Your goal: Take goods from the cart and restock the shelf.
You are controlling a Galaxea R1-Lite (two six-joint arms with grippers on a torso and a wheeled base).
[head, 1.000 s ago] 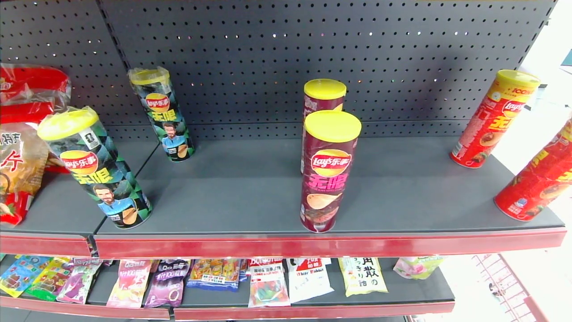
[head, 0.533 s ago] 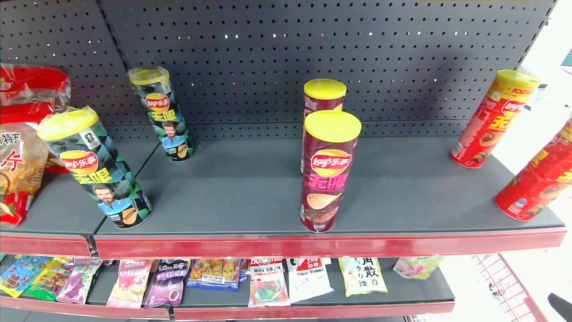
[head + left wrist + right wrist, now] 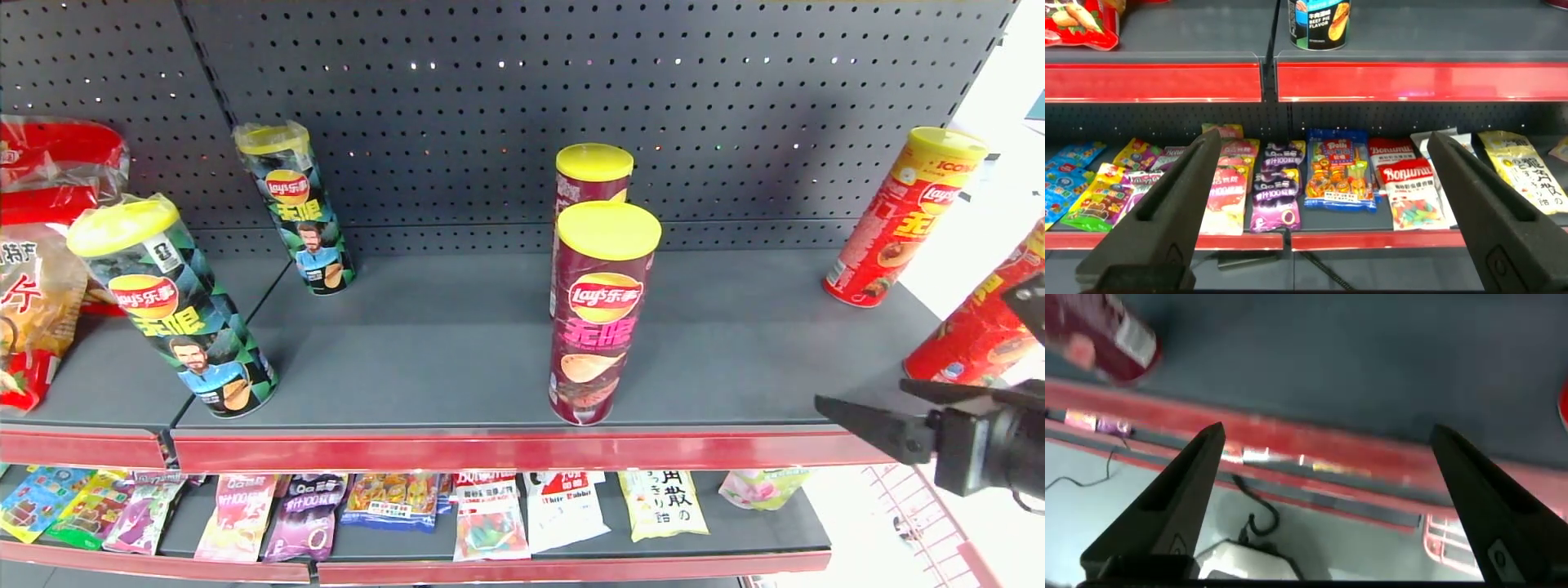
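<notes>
**Shelf.** The upper shelf is a dark grey deck with a red front rail and a perforated back panel. It carries six chip cans, all standing on their bases with yellow lids on.

- Left of frame: one green-black can stands at the front edge. A second green-black can stands at the back panel.
- Centre: one maroon can stands at the front edge. A second maroon can stands directly behind it, partly hidden.
- Right of frame: one red can stands at the rear. A second red can stands near the front corner and is cut by the frame edge.

Snack bags sit at the far left edge. The lower shelf holds a row of flat candy packets.

**Right gripper.** The right gripper is at the lower right of the head view, level with the red front rail and just in front of the front red can. Its jaws are spread wide and hold nothing. The wrist picture is blurred, with the red rail running across between the jaws.

**Left gripper.** The left gripper faces the lower shelf, below the red rail. Its jaws are spread wide and hold nothing. The candy packets lie between them, farther off.

**Lower right corner.** A red wire frame shows below the shelf end. Whether it is the cart cannot be told.
</notes>
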